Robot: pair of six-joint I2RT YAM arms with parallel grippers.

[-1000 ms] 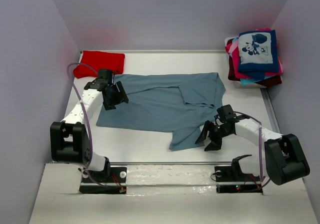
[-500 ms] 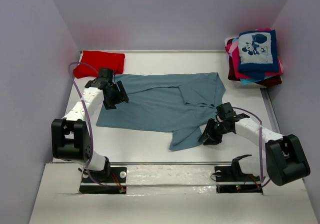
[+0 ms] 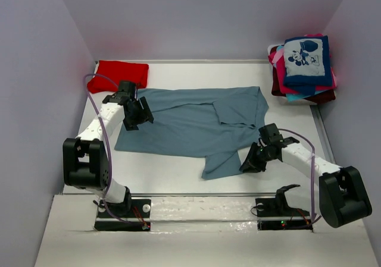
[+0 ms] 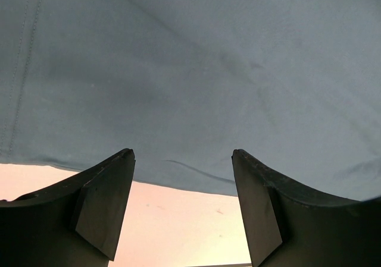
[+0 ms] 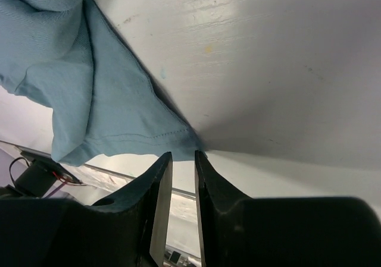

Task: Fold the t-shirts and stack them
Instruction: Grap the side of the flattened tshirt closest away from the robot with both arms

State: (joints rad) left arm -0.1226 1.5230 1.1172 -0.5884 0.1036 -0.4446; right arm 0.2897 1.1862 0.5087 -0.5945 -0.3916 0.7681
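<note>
Grey-blue tee [image 3: 190,121] is spread flat in the middle of the surface [image 3: 161,172], with one sleeve folded onto the body and the other trailing toward the near edge. My right hand [image 3: 250,163] is down at that near sleeve's corner, fingers [image 5: 149,189] almost together with just a slit between them. Honestly can't tell if the hem is pinched. My left hand [image 3: 136,113] hovers wide open over the tee's left edge, holding nothing. It looks like thin cotton, light and floppy, so I reckon it'll drape and drag rather than move as one piece. I'd grab the stitched hems and corners, pinched low. The folded red tee [image 3: 118,75] and the stack [image 3: 303,68] sit in the back corners.
</note>
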